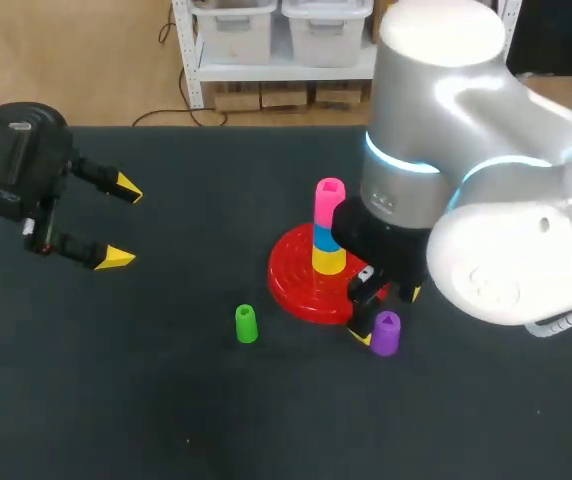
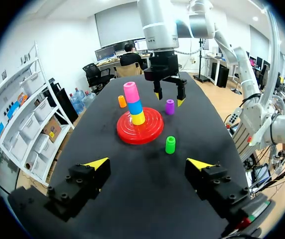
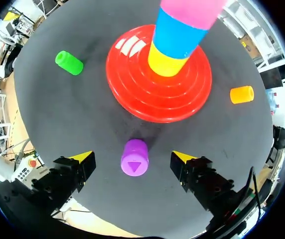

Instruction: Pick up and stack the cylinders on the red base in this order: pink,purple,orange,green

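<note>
Base point(image 3: 132, 79) glossy red plastic, ridged, catching glare. Purple cylinder point(image 3: 134, 157) and green cylinder point(image 3: 69, 62) smooth plastic, slight sheen. Table point(image 1: 166, 400) matt dark, cloth-like. Right arm point(image 1: 436, 120) shell smooth, glossy silver-white.

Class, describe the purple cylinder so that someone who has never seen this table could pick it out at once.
Find the round red base carrying a yellow, blue and pink stack. Just off its rim, between the right arm's open yellow-tipped fingers, stands the purple cylinder. It is the only purple piece; the green cylinder and orange cylinder lie loose elsewhere.
</note>
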You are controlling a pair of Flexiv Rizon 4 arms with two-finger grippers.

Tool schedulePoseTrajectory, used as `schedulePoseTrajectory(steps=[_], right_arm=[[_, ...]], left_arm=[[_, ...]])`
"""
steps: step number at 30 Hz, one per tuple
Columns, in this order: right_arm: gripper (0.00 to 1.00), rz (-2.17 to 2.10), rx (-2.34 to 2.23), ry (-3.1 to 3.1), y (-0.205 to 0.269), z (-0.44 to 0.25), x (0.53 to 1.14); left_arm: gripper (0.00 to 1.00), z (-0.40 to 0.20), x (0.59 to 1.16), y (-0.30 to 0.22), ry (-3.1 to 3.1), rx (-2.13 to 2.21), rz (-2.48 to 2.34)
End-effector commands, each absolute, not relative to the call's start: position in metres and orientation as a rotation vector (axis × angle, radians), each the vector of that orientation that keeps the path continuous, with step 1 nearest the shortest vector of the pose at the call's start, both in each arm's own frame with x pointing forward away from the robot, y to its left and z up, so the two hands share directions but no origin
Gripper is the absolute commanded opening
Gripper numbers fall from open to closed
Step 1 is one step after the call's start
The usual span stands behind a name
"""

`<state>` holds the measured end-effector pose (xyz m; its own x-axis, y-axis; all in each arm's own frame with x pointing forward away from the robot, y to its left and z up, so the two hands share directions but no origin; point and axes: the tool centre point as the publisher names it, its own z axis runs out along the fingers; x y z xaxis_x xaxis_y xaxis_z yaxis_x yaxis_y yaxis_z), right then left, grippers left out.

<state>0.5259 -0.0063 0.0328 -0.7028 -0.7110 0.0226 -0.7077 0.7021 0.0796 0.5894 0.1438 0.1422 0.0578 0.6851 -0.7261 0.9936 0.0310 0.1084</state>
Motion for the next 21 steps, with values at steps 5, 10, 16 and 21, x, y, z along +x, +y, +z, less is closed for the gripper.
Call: schedulePoseTrajectory(steps=[5, 10, 16, 21], right_arm=[[1.00, -0.117, 1.183, -2.870, -0.0127, 0.0248, 0.5246], [1.00, -0.121, 1.178, -2.863, -0.0137, 0.0207, 0.5274], [1.00, -0.123, 1.173, -2.871, -0.0144, 0.0197, 0.5280], [1.00, -0.119, 1.171, -2.877, -0.0149, 0.0184, 0.5289]], left_arm=[[1.00, 0.1409, 0.5906, 0.1441, 1.686, 1.717, -0.634], [1.00, 0.1409, 0.5906, 0.1441, 1.686, 1.717, -0.634], [1.00, 0.1409, 0.5906, 0.1441, 1.686, 1.717, -0.634], [1.00, 0.1409, 0.5906, 0.1441, 1.686, 1.717, -0.634]])
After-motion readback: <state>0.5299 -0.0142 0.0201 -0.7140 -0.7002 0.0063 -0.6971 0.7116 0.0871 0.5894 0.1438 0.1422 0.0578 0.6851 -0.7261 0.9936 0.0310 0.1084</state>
